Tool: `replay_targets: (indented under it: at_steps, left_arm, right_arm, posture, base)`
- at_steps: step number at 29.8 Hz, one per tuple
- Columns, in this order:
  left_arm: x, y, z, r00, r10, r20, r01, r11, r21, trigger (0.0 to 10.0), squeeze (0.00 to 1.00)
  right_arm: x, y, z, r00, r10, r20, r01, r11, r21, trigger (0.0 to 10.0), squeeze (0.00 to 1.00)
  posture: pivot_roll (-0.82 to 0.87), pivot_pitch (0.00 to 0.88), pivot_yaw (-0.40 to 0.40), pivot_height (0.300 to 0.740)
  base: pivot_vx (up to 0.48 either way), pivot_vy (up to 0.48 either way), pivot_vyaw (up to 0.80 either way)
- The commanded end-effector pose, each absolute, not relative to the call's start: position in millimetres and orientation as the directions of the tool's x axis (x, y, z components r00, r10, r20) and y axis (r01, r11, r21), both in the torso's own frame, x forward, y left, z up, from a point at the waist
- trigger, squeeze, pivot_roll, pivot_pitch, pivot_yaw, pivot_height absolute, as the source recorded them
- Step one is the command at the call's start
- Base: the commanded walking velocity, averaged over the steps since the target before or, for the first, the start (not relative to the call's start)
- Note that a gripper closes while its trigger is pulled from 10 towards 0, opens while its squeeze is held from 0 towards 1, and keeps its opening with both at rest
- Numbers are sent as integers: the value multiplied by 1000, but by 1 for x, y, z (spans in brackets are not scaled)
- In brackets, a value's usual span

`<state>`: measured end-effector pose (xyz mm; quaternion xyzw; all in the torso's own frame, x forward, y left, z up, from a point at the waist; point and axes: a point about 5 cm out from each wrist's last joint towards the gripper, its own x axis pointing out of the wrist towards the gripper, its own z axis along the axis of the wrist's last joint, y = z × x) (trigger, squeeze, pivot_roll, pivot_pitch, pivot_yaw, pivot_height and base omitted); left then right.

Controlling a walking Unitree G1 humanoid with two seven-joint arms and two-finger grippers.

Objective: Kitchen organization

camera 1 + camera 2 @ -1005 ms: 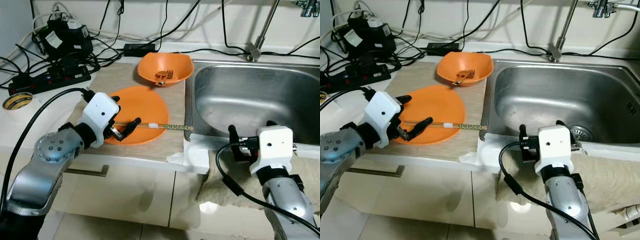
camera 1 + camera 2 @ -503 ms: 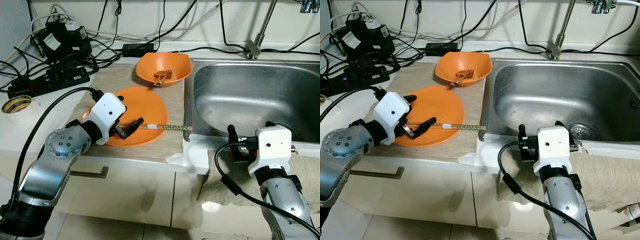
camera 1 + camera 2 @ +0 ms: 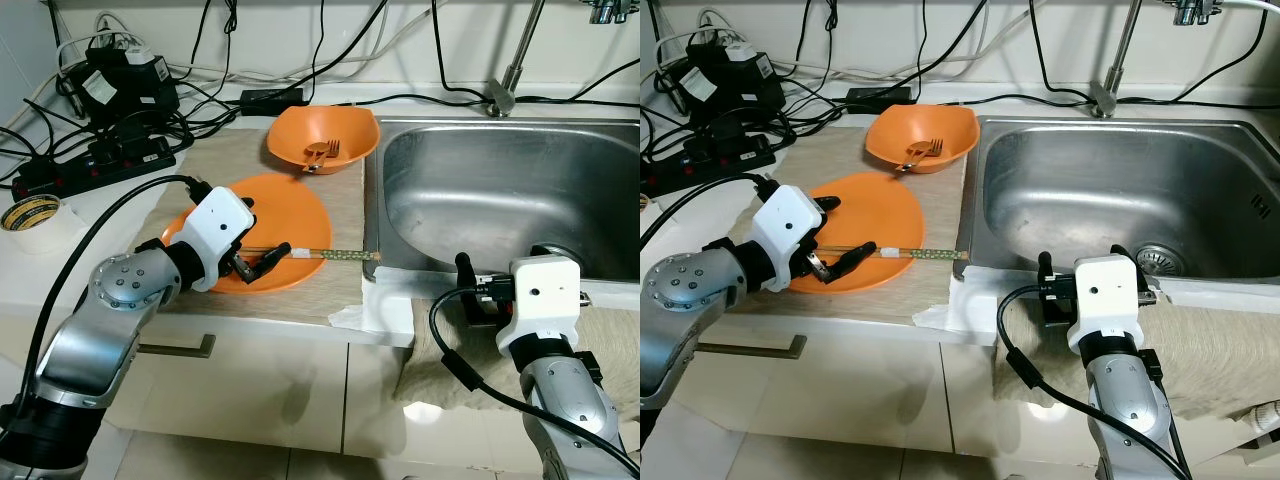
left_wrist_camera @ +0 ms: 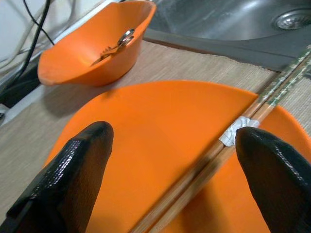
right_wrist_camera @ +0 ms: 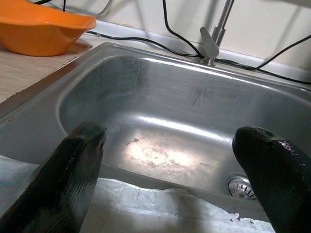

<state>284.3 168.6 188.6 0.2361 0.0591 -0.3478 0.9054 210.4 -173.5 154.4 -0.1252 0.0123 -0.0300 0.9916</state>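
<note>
A pair of chopsticks [image 3: 330, 254] lies across the near side of a flat orange plate [image 3: 290, 205] on the woven mat, patterned handle ends pointing toward the sink. My left gripper [image 3: 265, 228] hovers low over the plate, open. In the left wrist view the chopsticks [image 4: 233, 141] run between its fingers [image 4: 82, 170], close to one of them, without being held. Behind the plate sits an orange bowl [image 3: 322, 128] holding a fork [image 3: 325, 150]. My right gripper [image 5: 170, 165] is open at the sink's near rim with nothing between its fingers.
The steel sink [image 3: 500, 190] and its faucet [image 3: 510, 80] take up the right side. Power strips and tangled cables [image 3: 90, 165] crowd the back left, beside a tape roll [image 3: 30, 212]. A white paper [image 3: 390, 300] and a beige towel [image 3: 610, 340] hang over the counter's front edge.
My left gripper has crept a little further over the plate toward the chopsticks, still open. The view has shifted slightly. The right arm has stayed put.
</note>
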Motion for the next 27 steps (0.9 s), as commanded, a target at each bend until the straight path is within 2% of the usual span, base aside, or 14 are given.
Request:
replay_targets:
  at_steps: [1, 18, 27]
  left_arm:
    - [285, 172, 200, 742, -615, -267, 666, 634, 393, 10000, 0]
    - [286, 173, 181, 691, -587, -422, 721, 603, 342, 10000, 0]
    - [289, 169, 175, 676, -583, -451, 732, 598, 326, 10000, 0]
  right_arm:
    - [212, -175, 155, 998, -66, -7, 62, 965, -253, 10000, 0]
    - [216, -174, 153, 998, -57, -3, 54, 964, -262, 10000, 0]
    - [217, -174, 155, 998, -63, 8, 63, 963, -264, 10000, 0]
  posture:
    - [-2, 0, 77, 736]
    - [-5, 0, 84, 736]
    - [-12, 0, 91, 736]
  base:
    - [0, 0, 0]
    - [0, 0, 0]
    - [0, 0, 0]
